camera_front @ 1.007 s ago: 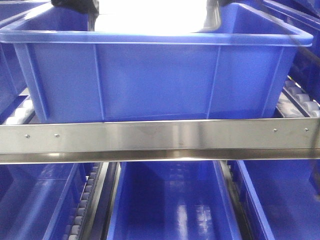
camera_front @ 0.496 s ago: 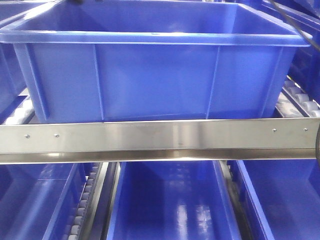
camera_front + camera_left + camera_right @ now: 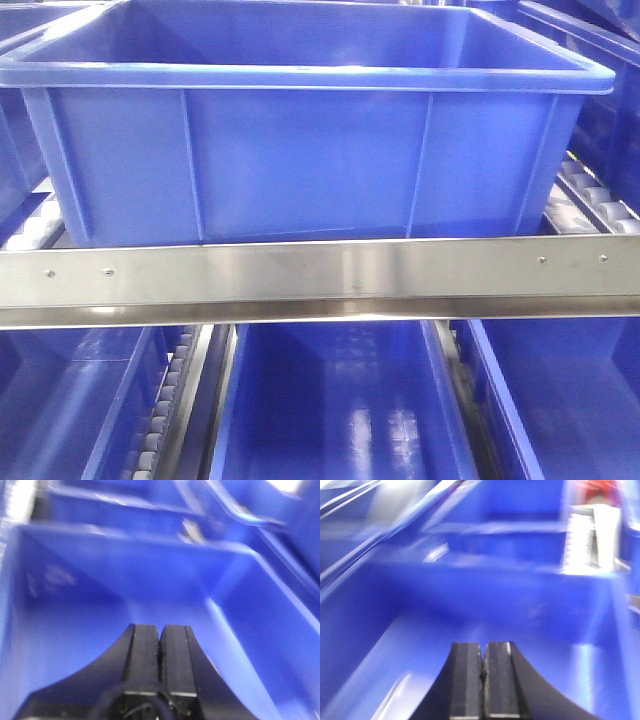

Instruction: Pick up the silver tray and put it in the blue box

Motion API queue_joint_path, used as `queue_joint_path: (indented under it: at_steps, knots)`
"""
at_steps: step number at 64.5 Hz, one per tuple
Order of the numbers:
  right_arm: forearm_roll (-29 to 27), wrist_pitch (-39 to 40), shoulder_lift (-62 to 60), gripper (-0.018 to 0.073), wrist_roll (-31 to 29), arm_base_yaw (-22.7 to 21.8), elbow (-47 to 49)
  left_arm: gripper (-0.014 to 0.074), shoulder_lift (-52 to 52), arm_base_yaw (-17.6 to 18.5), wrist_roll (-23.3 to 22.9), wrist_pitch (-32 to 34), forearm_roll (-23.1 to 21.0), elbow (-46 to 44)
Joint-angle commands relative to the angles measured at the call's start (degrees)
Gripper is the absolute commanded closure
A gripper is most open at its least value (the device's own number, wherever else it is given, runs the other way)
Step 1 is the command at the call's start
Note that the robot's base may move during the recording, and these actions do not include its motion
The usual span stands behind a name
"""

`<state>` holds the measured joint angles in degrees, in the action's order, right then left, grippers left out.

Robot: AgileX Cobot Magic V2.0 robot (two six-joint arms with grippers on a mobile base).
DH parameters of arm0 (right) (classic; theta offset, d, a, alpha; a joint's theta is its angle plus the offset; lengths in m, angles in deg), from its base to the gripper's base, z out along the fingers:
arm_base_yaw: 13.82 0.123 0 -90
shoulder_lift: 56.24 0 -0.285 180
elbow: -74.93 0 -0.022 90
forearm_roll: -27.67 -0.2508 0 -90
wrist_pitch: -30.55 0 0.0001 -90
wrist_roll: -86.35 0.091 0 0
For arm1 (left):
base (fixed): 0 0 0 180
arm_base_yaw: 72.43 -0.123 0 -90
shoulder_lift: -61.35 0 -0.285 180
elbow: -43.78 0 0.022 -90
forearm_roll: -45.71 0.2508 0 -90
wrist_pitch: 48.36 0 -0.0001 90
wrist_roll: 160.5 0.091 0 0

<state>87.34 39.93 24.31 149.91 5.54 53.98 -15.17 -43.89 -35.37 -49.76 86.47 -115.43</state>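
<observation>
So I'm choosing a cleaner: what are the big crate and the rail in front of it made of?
The crate looks like moulded blue plastic with a slight sheen: thick lipped rim, vertical ribs. The rail looks like brushed metal, probably steel: silver, soft reflections, small rivets or screws.

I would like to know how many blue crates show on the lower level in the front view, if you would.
3: one at lower left, one in the middle, one at lower right, all below the steel rail. More may lie out of frame.
</observation>
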Motion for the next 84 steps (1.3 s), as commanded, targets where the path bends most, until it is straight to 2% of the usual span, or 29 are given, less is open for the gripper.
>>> queue_joint_path:
  at_steps: [1,5,18,33,73,81,84]
  knots:
    - [2.0,7.1,-8.0,0.0509,-0.2,-0.2,-5.2,0.0689,7.5,0.2,0.1,6.3,0.6,6.8]
    - [2.3,7.2,-13.9,0.0509,-0.2,-0.2,-10.9,0.0689,12.8,0.2,0.1,8.2,0.6,13.4]
    - [2.4,5.0,-33.1,0.0509,-0.2,-0.2,-26.3,0.0689,33.6,0.2,0.1,8.2,0.6,32.2]
    - [2.4,4.2,-49.2,0.0509,-0.2,-0.2,-34.2,0.0689,50.3,0.2,0.1,9.4,0.6,40.7]
    - [2.4,3.5,-51.5,0.0509,-0.2,-0.2,-34.5,0.0689,52.5,0.2,0.1,9.9,0.6,41.9]
    - [2.4,-0.6,-52.2,0.0509,-0.2,-0.3,-34.7,0.0689,52.5,0.2,0.1,9.9,0.6,41.9]
    - [1.3,-3.7,-53.3,0.0509,-2.0,-0.4,-35.2,0.0689,52.5,0.2,0.1,9.9,0.6,41.9]
